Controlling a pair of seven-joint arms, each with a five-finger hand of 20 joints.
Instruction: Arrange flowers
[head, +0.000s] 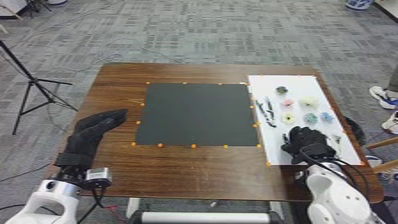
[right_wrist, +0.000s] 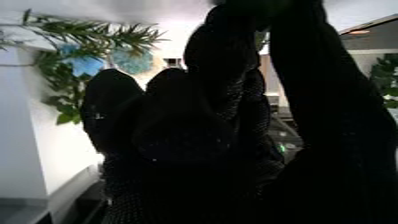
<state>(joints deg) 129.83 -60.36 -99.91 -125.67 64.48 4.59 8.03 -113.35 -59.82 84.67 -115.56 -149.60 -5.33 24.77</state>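
Fingers (head: 108, 117) of my L hand (head: 87, 131) loose, partly closed, holding nothing, L side of counter (head: 195, 175). R hand (head: 309, 142) over near end of white sheet (head: 280, 155); can't tell if it's gripping. Flowers (head: 311, 118) on sheet, R of dark mat (head: 195, 112); needle-leaf sprig (right_wrist: 98, 32) close to R hand. Handling est.: all v. light. Blooms soft, prob. crush easily: avoid heads, pinch stem just below. Sprig prob. springy, stiffer; take bare stem, light pinch, else leaves may snag neighbors.
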